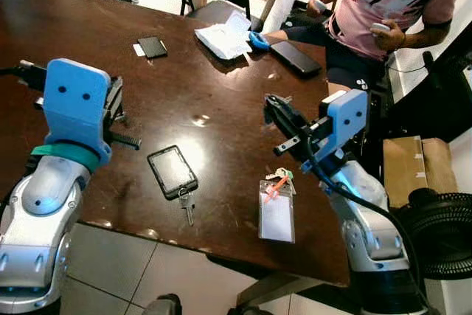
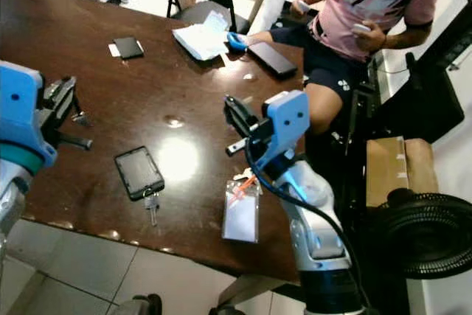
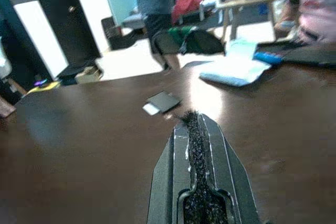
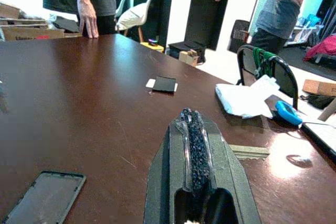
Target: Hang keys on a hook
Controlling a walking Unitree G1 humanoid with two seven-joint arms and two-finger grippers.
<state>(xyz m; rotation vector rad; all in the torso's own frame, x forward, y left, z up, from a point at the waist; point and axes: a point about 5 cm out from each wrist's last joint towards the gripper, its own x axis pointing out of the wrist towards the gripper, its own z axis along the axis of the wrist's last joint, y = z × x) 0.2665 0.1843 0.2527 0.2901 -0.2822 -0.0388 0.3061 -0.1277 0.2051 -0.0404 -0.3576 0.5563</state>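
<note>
One key (image 1: pixel 187 205) lies at lower centre, between my left gripper (image 1: pixel 122 119) and right gripper (image 1: pixel 279 119); both are pressed together, the right one holding a key.

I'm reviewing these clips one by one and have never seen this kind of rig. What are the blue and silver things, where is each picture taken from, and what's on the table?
It is a humanoid robot seen from its own head. The two wide pictures are its left and right eyes looking down at a dark wooden table. The silver arms with blue blocks are its own; each ends in a gripper with two black fingers. The left gripper and right gripper both hover above the table, shut, the right one holding a key.

The other two pictures come from cameras on the wrists, looking along the closed fingers.

Near the table's front edge lie a key attached to a black card holder, and a bunch of keys with a clear badge holder. Farther off are a small black card, white paper and a dark phone. A seated person is at the far corner.
</note>
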